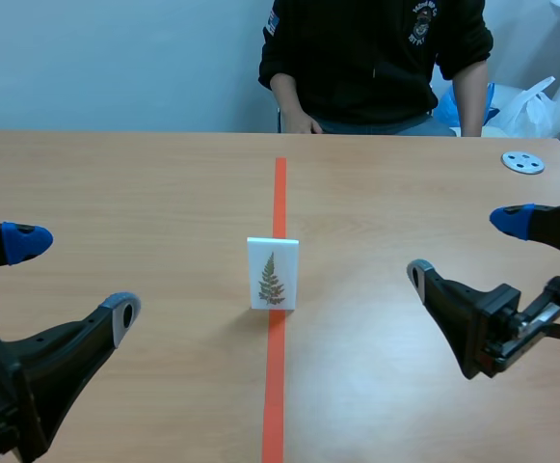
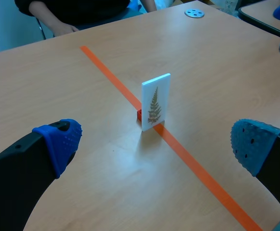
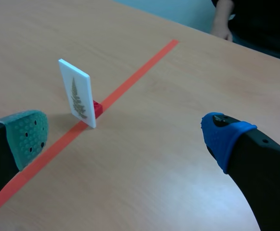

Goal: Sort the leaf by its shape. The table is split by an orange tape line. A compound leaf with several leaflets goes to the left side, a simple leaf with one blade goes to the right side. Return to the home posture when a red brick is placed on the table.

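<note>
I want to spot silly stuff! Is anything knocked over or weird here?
Nothing is knocked over. The leaf card stands upright on the orange line, with a small red block at its back. A little round disc lies alone, far off to the right.

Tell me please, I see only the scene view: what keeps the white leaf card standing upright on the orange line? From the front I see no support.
Observer: A small red block stands behind the leaf card and touches its base. Both wrist views show it; in your view the card hides it.
Operator: Does this block lie on one side of the line?
Observer: No. In the left wrist view it sits on the orange tape line itself, just as the card does.
</note>
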You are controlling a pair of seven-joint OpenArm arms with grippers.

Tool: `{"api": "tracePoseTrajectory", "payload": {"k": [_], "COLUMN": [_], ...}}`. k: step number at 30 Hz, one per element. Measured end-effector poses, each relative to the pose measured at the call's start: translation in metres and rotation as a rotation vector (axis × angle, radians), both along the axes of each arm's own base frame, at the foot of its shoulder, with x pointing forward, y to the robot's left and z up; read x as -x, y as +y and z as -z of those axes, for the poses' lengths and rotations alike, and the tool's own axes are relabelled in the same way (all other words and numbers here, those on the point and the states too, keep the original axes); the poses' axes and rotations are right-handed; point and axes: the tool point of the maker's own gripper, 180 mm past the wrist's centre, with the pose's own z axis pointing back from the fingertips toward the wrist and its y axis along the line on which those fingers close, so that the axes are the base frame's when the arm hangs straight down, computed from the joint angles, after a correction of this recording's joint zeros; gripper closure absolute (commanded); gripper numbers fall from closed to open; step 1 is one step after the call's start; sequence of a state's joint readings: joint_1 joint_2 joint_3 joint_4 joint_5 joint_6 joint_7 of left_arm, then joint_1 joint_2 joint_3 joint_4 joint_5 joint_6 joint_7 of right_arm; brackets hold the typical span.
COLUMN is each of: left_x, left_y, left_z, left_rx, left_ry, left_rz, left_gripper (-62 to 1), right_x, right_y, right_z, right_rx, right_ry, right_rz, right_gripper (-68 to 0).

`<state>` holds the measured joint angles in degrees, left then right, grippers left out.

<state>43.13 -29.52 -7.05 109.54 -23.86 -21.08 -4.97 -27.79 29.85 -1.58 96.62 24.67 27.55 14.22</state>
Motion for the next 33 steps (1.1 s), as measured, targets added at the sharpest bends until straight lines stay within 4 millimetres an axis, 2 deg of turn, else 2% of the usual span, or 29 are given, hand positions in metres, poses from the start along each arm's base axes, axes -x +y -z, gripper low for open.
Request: {"api": "tracePoseTrajectory", "payload": {"k": [9,18,24,30,33], "left_x": [0.000,0.000,0.000,0.000,0.000], "left_y": [0.000,0.000,0.000,0.000,0.000], "left_z": [0.000,0.000,0.000,0.000,0.000], "left_rx": [0.000,0.000,0.000,-0.001,0.000], "left_ry": [0.000,0.000,0.000,0.000,0.000], "left_rz": [0.000,0.000,0.000,0.001,0.000], "left_gripper": [-62.3,-62.3,-62.3,-62.3,-62.3], "right_x": [-0.035,-0.053,-0.071,-0.090,-0.091], "right_y": [0.024,0.080,0.115,0.135,0.147], "right_z": [0.038,0.077,0.092,0.097,0.103], "right_rx": [-0.051,-0.082,-0.050,-0.017,0.000], "right_ry": [0.023,0.072,0.085,0.072,0.085], "right_rz": [-0.028,-0.093,-0.126,-0.121,-0.144], "right_gripper": [-67.9,-67.9,-67.9,-67.9,-67.9]}}
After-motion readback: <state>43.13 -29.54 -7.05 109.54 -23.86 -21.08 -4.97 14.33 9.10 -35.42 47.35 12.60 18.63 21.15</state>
